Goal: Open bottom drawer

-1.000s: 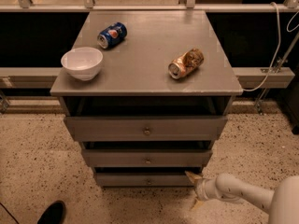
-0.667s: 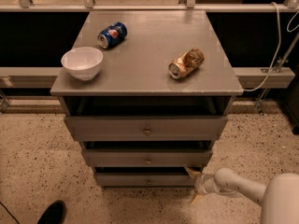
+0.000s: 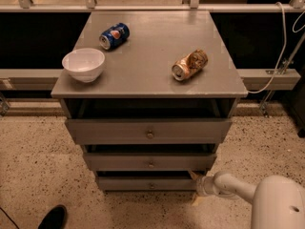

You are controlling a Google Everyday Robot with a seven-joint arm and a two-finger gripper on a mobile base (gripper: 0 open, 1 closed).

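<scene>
A speckled terrazzo floor (image 3: 33, 166) spreads around a grey painted cabinet (image 3: 228, 109), with a dark recess and a pale rail behind the cabinet. The cabinet's flat surface (image 3: 157, 46) carries a white bowl (image 3: 83, 64) near its front left corner, a blue can (image 3: 114, 36) lying on its side towards its back left, and a crushed tan can (image 3: 189, 65) lying towards its right side.

Three drawers sit in the cabinet's front, one under another. The bottom drawer (image 3: 124, 184) is the lowest, just above the floor at the cabinet's foot, below the top drawer (image 3: 109, 131) and the middle drawer (image 3: 114, 162). It is grey like the rest of the cabinet, and its front panel looks the slimmest and shortest of the three. A small round knob (image 3: 151, 185) sits at the centre of the panel. The panel is a long thin strip: its long axis runs level from the cabinet's left side to its right, and its face points out of the cabinet's front, towards the camera. A dark gap shows above its top edge.

The claw (image 3: 194, 188) is at the cabinet's lower right front corner, right at the right end of the bottom drawer, on a white arm (image 3: 233, 185) reaching in from the cabinet's right. The claw is wide open. A dark shoe (image 3: 52, 217) rests on the floor off the cabinet's front left.
</scene>
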